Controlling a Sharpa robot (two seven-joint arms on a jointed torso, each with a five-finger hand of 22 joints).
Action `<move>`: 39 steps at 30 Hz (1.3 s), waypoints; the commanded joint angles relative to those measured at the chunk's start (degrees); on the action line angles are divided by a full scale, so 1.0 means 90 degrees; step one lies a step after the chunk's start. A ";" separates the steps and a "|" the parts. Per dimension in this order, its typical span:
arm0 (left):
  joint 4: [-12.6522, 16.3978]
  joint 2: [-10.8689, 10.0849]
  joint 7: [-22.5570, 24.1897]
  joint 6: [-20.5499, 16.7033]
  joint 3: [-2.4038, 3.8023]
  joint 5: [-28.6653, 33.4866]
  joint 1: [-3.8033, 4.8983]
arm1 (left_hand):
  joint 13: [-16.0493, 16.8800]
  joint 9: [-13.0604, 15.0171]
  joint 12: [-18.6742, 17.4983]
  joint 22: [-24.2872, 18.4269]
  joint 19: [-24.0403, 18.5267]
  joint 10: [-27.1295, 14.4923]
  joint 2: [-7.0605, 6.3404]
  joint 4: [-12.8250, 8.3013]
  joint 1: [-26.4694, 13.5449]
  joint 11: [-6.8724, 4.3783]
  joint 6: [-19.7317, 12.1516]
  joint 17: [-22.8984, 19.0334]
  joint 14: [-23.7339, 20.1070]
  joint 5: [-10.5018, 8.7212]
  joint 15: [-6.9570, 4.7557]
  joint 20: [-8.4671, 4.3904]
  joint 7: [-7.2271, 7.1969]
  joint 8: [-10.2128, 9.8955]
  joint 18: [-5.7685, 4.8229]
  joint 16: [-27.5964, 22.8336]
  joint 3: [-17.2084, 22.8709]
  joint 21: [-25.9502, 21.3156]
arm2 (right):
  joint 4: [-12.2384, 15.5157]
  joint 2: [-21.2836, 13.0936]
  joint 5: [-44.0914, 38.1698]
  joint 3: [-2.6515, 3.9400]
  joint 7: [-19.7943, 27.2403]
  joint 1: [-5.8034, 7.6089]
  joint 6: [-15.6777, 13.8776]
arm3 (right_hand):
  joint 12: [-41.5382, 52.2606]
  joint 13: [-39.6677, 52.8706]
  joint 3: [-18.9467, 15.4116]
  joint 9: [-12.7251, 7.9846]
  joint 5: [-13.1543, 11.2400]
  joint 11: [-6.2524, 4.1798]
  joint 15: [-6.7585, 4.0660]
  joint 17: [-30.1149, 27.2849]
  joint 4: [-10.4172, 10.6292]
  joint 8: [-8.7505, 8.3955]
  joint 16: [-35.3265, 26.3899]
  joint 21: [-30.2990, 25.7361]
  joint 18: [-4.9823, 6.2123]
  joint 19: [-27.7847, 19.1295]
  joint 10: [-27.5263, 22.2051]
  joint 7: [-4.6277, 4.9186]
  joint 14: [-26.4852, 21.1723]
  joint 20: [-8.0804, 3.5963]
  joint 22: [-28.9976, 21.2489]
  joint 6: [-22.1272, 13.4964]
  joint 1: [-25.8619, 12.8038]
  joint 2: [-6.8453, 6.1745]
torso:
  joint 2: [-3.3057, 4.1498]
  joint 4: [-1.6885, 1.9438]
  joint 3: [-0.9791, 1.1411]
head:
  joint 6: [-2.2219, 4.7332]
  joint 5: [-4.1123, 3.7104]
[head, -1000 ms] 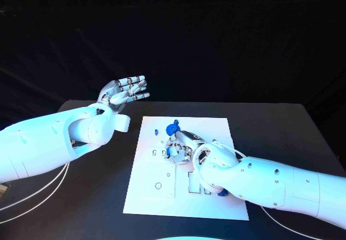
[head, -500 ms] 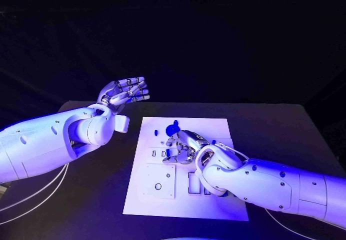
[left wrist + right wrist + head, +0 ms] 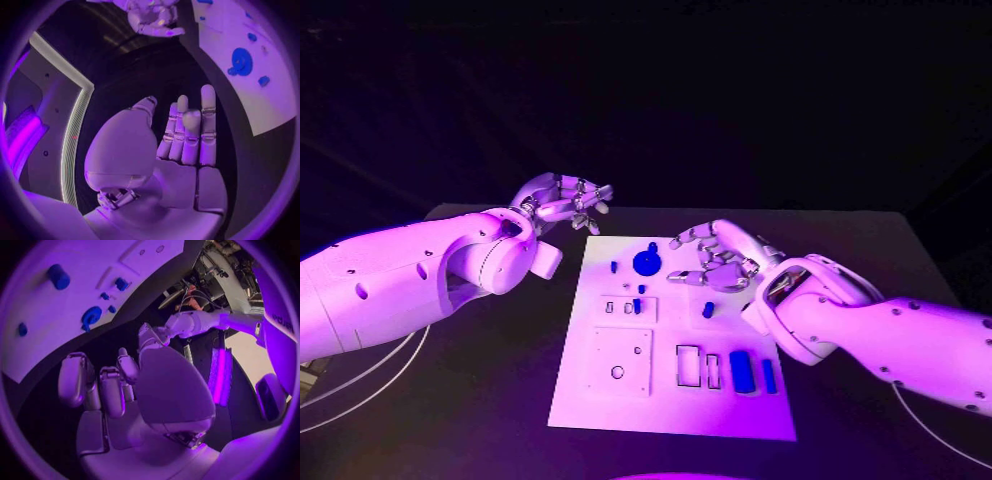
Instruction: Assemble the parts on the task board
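The white task board (image 3: 603,390) lies in the middle of the table. On it a round blue part (image 3: 648,262) sits near the far edge, with small blue parts (image 3: 639,307) beside the slots. Another small blue part (image 3: 708,310) lies near the middle, and two tall blue parts (image 3: 741,370) stand beside the near right slots. My right hand (image 3: 718,260) hovers over the board's far right with its fingers apart and nothing in them. My left hand (image 3: 567,205) is raised off the board's far left corner, also holding nothing. One of its fingers (image 3: 187,135) is bent in the left wrist view.
Black tabletop (image 3: 862,250) surrounds the board on all sides. White cables (image 3: 372,385) hang under my left arm at the table's left. In the right wrist view the board (image 3: 75,295) and the round blue part (image 3: 92,316) lie beyond my right hand (image 3: 119,390).
My right hand has lifted off the board's middle and drawn back to the right, uncovering the small blue part and the slots. My left hand has come nearer the board.
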 commanded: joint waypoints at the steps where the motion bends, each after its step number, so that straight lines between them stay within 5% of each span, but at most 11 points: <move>1: 0.0056 0.0044 -0.1736 0.1229 0.0003 -0.2092 0.0008 | 0.0706 0.0376 0.0951 0.1216 0.0334 -0.0048 0.0039 0.0011 -0.0161 -0.0148 -0.0090 0.0882 0.0553 0.0000 -0.0126 -0.0089 -0.0147 0.0511 -0.0122 0.0608 0.0022 0.1095 | 0.0103 -0.0285 0.1420 0.0009 0.0697 0.0124 -0.0007 | -0.0033 -0.0008 -0.0019 -0.0007 0.0028 0.0001 0.0008 0.0914 0.0022 0.0032 -0.0021 -0.0026 0.0122 -0.0033 -0.0053 -0.0004 0.0464 -0.0005 0.0587 0.0048 -0.0080 0.0012 | -0.0069 -0.0052 0.0009 | -0.0042 0.0029; 4: 0.0066 0.0092 -0.2242 0.1572 0.0003 -0.2539 0.0010 | 0.1283 0.0709 0.1697 0.2119 0.0669 -0.0078 0.0097 0.0016 -0.0403 -0.0251 -0.0114 0.1493 0.0917 0.0020 -0.0222 -0.0159 -0.0294 0.0909 -0.0247 0.0970 0.0069 0.1831 | 0.0138 -0.0514 0.1775 0.0015 0.0715 0.0211 0.0007 | -0.0025 -0.0004 -0.0021 -0.0010 0.0079 -0.0003 0.0005 0.0918 0.0018 0.0039 -0.0021 -0.0010 0.0118 -0.0020 -0.0051 -0.0008 0.0465 -0.0008 0.0597 0.0053 -0.0091 0.0026 | -0.0084 -0.0055 0.0017 | -0.0058 0.0035; 6: 0.0069 0.0155 -0.2695 0.1860 0.0003 -0.2947 0.0012 | 0.2248 0.0931 0.2507 0.2745 0.0986 0.0333 0.0173 -0.0003 -0.0610 -0.0336 -0.0071 0.1985 0.1181 0.0020 -0.0283 -0.0213 -0.0354 0.1155 -0.0349 0.1236 0.0112 0.2278 | 0.0142 -0.0693 0.2031 0.0019 0.0714 0.0275 0.0012 | -0.0013 0.0000 -0.0015 -0.0020 0.0198 -0.0009 -0.0001 0.0917 0.0011 0.0047 -0.0024 -0.0017 0.0117 -0.0014 -0.0048 -0.0012 0.0466 -0.0014 0.0597 0.0053 -0.0083 0.0047 | -0.0097 -0.0066 0.0027 | -0.0079 0.0044; 8: 0.0060 0.0225 -0.3040 0.2143 0.0002 -0.3240 0.0013 | 0.2397 0.1010 0.2627 0.2841 0.1009 0.0356 0.0187 0.0006 -0.0766 -0.0346 -0.0088 0.2037 0.1212 0.0016 -0.0297 -0.0230 -0.0364 0.1216 -0.0362 0.1260 0.0107 0.2360 | 0.0133 -0.0808 0.2166 0.0021 0.0696 0.0311 0.0016 | -0.0020 -0.0009 -0.0015 -0.0021 0.0216 -0.0009 -0.0002 0.0915 0.0011 0.0047 -0.0025 -0.0017 0.0117 -0.0013 -0.0055 -0.0012 0.0466 -0.0015 0.0598 0.0051 -0.0081 0.0047 | -0.0102 -0.0075 0.0038 | -0.0093 0.0055; 16: -0.0040 0.0533 -0.3871 0.3040 -0.0008 -0.3927 0.0033 | 0.2343 0.1120 0.2569 0.2905 0.0970 0.0204 0.0218 0.0007 -0.1216 -0.0325 -0.0165 0.2027 0.1204 -0.0002 -0.0279 -0.0228 -0.0338 0.1252 -0.0367 0.1241 0.0025 0.2427 | 0.0047 -0.1015 0.2365 0.0023 0.0579 0.0366 0.0056 | -0.0017 -0.0007 -0.0019 -0.0023 0.0234 -0.0009 -0.0003 0.0892 0.0012 0.0049 -0.0036 -0.0030 0.0119 -0.0018 -0.0054 -0.0013 0.0460 -0.0016 0.0592 0.0051 -0.0085 0.0044 | -0.0095 -0.0096 0.0061 | -0.0125 0.0073; 18: -0.0065 0.0599 -0.3952 0.3161 -0.0013 -0.4043 0.0040 | 0.2377 0.1147 0.2589 0.2903 0.0955 0.0214 0.0210 0.0006 -0.1290 -0.0327 -0.0163 0.2033 0.1205 -0.0030 -0.0279 -0.0225 -0.0342 0.1272 -0.0364 0.1241 -0.0006 0.2430 | 0.0030 -0.1029 0.2379 0.0023 0.0557 0.0371 0.0062 | -0.0017 -0.0007 -0.0019 -0.0023 0.0234 -0.0009 -0.0003 0.0892 0.0012 0.0049 -0.0036 -0.0030 0.0119 -0.0018 -0.0054 -0.0013 0.0460 -0.0016 0.0592 0.0051 -0.0085 0.0044 | -0.0091 -0.0077 0.0047 | -0.0129 0.0053; 22: -0.0145 0.0738 -0.4039 0.3288 -0.0042 -0.4166 0.0063 | 0.2467 0.1184 0.2653 0.2987 0.1002 0.0267 0.0209 0.0005 -0.1347 -0.0334 -0.0147 0.2050 0.1212 -0.0054 -0.0283 -0.0224 -0.0353 0.1307 -0.0380 0.1247 -0.0030 0.2479 | 0.0005 -0.1041 0.2389 0.0023 0.0520 0.0375 0.0070 | -0.0017 -0.0007 -0.0019 -0.0023 0.0234 -0.0009 -0.0003 0.0892 0.0012 0.0049 -0.0036 -0.0030 0.0119 -0.0018 -0.0054 -0.0013 0.0460 -0.0016 0.0592 0.0051 -0.0085 0.0044 | -0.0090 -0.0054 0.0037 | -0.0152 0.0048; 39: -0.0285 0.1065 -0.4116 0.3542 -0.0208 -0.4053 0.0119 | 0.2437 0.1216 0.2636 0.3099 0.1074 0.0248 0.0226 0.0006 -0.1394 -0.0342 -0.0141 0.2041 0.1209 -0.0063 -0.0290 -0.0226 -0.0361 0.1334 -0.0401 0.1241 -0.0043 0.2545 | -0.0089 -0.1017 0.2176 0.0021 0.0284 0.0379 0.0191 | -0.0036 -0.0030 -0.0026 -0.0026 0.0257 -0.0010 -0.0003 0.0852 0.0012 0.0050 -0.0055 -0.0083 0.0131 -0.0043 -0.0073 -0.0013 0.0449 -0.0017 0.0565 0.0048 -0.0087 0.0040 | -0.0088 -0.0075 0.0030 | -0.0251 0.0038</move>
